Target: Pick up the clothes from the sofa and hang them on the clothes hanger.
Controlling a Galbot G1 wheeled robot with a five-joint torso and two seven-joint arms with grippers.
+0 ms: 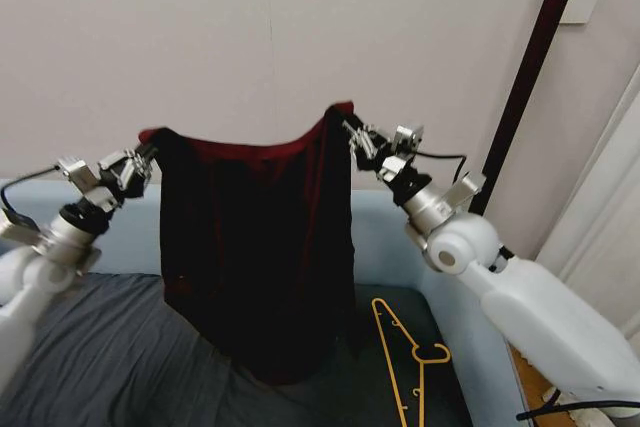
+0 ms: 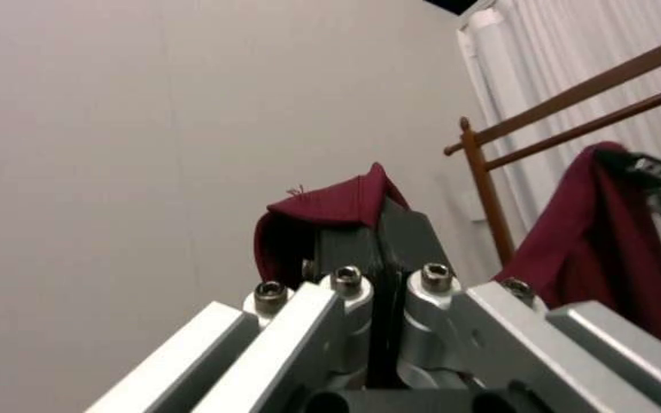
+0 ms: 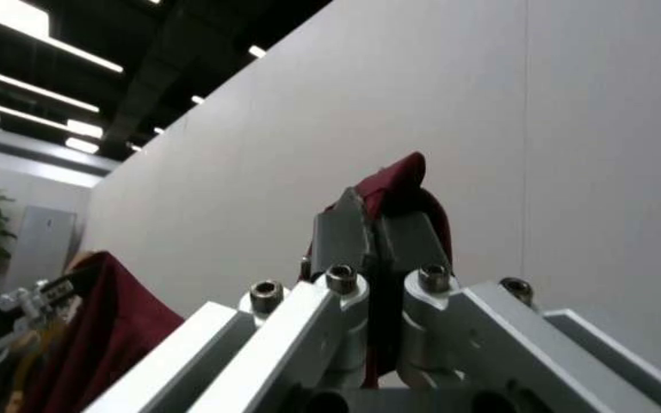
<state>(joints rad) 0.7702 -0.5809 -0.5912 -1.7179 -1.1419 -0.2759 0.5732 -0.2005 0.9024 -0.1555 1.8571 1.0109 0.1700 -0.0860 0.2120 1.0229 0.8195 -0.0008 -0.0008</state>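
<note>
**Desk:** Where does the job stand?

**Me:** The pick-up looks done. I have the dark red garment (image 1: 255, 247) lifted off the sofa (image 1: 90, 357) and stretched between both arms in front of the wall. It hangs like a curtain with its top edge sagging in the middle.

**Desk:** How are the claws holding it?

**Me:** The left claw (image 1: 145, 157) is pressed together on one top corner. In the left wrist view a fold of red cloth (image 2: 330, 206) sticks up from between its fingers. The right claw (image 1: 350, 133) is pinching the other top corner the same way, with the cloth (image 3: 402, 185) poking out above the pads.

**Desk:** Is the bottom clear of the seat?

**Me:** I can't tell. The lower hem drops close to the cushion and may be brushing it.

**Desk:** What's left?

**Me:** All of the hanging, as I read it. The yellow hanger (image 1: 405, 357) lies flat on the sofa, just beside the garment's hem on my right, and nothing is on it. The dark rack post (image 1: 525, 77) stands beyond my right arm, well apart from the cloth. So the garment is picked up and hung on nothing yet.
</note>
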